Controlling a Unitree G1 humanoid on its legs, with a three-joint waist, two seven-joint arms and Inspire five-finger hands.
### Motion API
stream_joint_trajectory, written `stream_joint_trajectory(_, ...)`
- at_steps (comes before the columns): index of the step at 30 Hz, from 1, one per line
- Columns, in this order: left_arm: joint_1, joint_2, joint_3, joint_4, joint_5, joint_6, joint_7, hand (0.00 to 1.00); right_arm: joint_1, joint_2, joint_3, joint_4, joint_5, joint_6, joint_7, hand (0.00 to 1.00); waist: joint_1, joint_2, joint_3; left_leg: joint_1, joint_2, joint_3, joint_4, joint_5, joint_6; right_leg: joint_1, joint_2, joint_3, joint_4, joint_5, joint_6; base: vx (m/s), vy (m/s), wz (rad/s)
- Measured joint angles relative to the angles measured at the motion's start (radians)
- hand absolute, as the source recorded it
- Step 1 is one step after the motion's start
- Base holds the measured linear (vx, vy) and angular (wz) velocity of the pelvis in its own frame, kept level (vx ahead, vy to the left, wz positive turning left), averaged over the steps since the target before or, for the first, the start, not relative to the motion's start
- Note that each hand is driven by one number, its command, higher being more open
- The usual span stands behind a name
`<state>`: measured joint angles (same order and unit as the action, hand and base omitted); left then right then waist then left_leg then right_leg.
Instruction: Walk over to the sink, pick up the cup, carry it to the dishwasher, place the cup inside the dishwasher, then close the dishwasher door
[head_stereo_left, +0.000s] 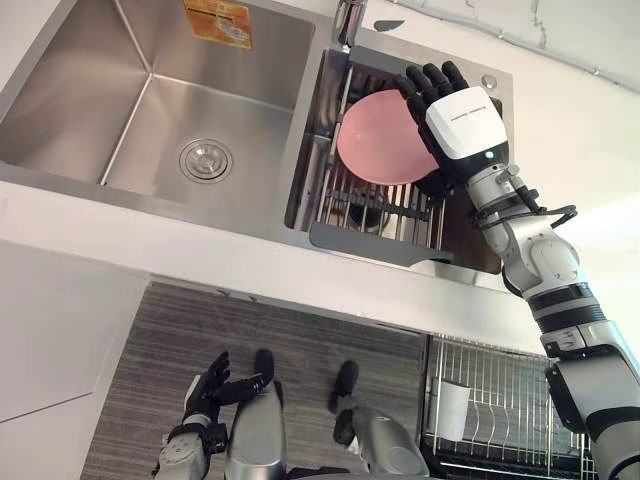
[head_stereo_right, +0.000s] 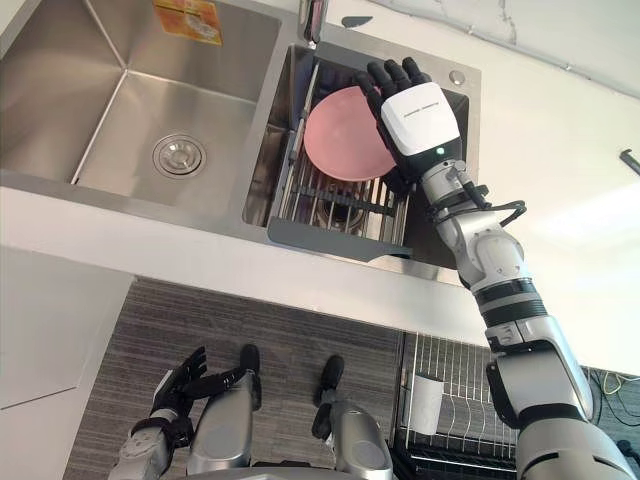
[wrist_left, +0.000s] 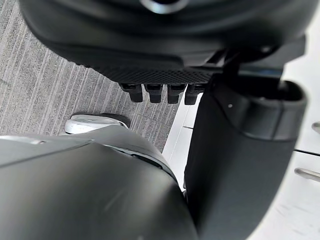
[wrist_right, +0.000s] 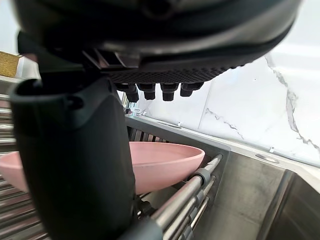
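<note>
One pink bowl (head_stereo_left: 375, 140) in sink rack (head_stereo_left: 380, 215), edge hidden under right hand (head_stereo_left: 462, 120), fingers straight; left hand (head_stereo_left: 205, 395) low, fingers relaxed.

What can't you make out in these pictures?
Pink dish: right edge hidden behind the right hand in the eye views; contact unclear.
Sink rack: partly covered by the dish.
Dishwasher rack: cut off by the bottom edge, eye views.

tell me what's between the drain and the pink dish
Bare basin floor, then the sink's steel divider wall, then the near edge of the dish rack, as the left eye view shows.
</note>
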<state>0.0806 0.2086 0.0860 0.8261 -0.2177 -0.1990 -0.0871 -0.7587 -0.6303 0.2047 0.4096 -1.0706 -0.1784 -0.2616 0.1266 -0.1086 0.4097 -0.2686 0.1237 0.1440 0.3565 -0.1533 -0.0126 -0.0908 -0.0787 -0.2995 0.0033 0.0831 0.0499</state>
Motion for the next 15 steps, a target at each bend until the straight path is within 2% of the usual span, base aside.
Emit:
stream_joint_trajectory(6,-0.006,-0.001,0.000,0.002,0.000,-0.001,0.000,1.00,-0.015,-0.003,0.006,0.009,0.010,-0.002,-0.003,1.00,-0.003,0.004,0.003,-0.008,0.002,0.000,0.002,0.000,0.000,-0.009,0.001,0.000,0.000,0.000,-0.001,0.00,0.000,0.00)
stream_joint_trajectory(7,-0.011,-0.001,0.000,0.006,0.000,-0.001,0.000,1.00,-0.016,-0.005,0.010,0.009,0.010,-0.002,-0.004,0.00,-0.003,0.005,0.003,-0.008,0.002,0.000,0.002,0.000,0.000,-0.009,0.001,0.000,0.001,0.000,-0.001,0.00,0.000,0.00)
stream_joint_trajectory(15,-0.029,-0.002,-0.003,0.010,0.000,-0.001,0.000,1.00,-0.020,-0.009,0.021,0.024,0.019,-0.010,-0.004,0.00,-0.004,0.011,0.008,-0.015,0.003,0.002,0.005,0.000,0.000,-0.017,0.001,0.001,0.003,0.000,-0.002,0.00,0.000,0.00)
